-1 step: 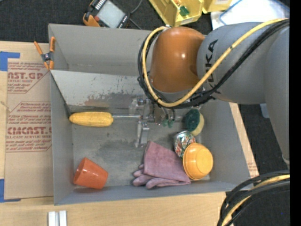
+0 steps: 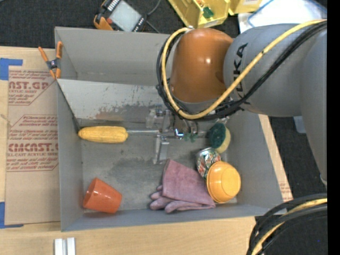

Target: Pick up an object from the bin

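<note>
Hand [image 2: 162, 142] of the KUKA-lettered arm [image 2: 276, 68] hangs over the middle of the bin [image 2: 66, 158], its grip impossible to tell; one pink glove [image 2: 180, 190] lies nearest, toward the front wall, with one yellow corn cob [image 2: 103, 134], one orange cup [image 2: 101, 196] and one yellow-orange cup [image 2: 223, 181] around

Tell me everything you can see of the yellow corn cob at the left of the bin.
The corn cob is yellow, with rows of kernels along it, and looks like a plastic toy. It lies on its side, its length running left to right, on the floor of the bin close to the left wall, at the foot of the sloping back wall. It touches only the bin; the orange cup lies apart, nearer the front.
</note>
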{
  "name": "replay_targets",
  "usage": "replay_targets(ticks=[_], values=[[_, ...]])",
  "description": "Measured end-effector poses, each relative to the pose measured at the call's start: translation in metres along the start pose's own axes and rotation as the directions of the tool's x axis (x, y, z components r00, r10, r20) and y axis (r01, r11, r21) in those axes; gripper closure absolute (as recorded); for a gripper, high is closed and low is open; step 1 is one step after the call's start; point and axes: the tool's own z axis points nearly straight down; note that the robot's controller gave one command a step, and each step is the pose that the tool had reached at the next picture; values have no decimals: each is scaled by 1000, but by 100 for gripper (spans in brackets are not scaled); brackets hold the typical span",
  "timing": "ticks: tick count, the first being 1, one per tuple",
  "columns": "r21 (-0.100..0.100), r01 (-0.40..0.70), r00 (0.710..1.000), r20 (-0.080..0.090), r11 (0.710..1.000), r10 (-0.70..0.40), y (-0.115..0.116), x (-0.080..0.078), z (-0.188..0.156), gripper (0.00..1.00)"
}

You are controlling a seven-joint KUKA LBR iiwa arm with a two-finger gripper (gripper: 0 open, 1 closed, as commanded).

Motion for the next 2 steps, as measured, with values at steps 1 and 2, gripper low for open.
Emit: replay_targets(ticks=[1, 2], values=[[0, 318, 948, 0, 948, -318, -69, 54, 106, 0], [-1, 192, 981, 11, 981, -191, -81, 58, 53, 0]])
